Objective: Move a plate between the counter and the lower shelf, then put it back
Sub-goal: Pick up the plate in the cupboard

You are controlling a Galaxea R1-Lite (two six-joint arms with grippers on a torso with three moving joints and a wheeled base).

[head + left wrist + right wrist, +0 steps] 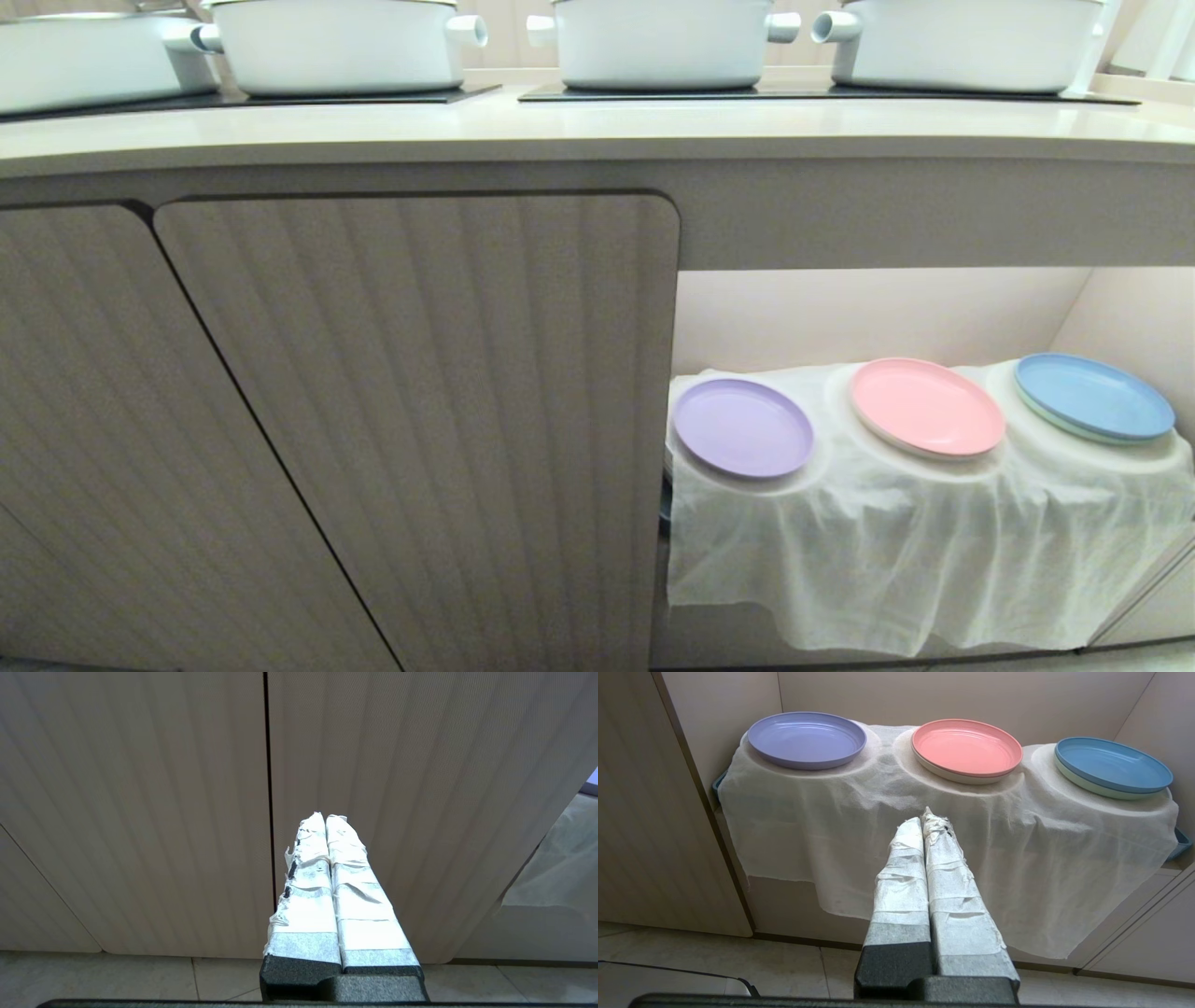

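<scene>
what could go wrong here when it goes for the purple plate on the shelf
1. The plate lies flat on the loose white cloth; fingers sliding under its rim may snag the cloth and tug the pink plate too.
2. It sits close beside the cabinet door, so the arm may clip the door's edge.
3. The right gripper is shut and must open first.

Even, soft light; the shelf recess [878, 317] glows brighter than the shaded doors [411, 420]. Frames sharp; head view bows at edges.
</scene>
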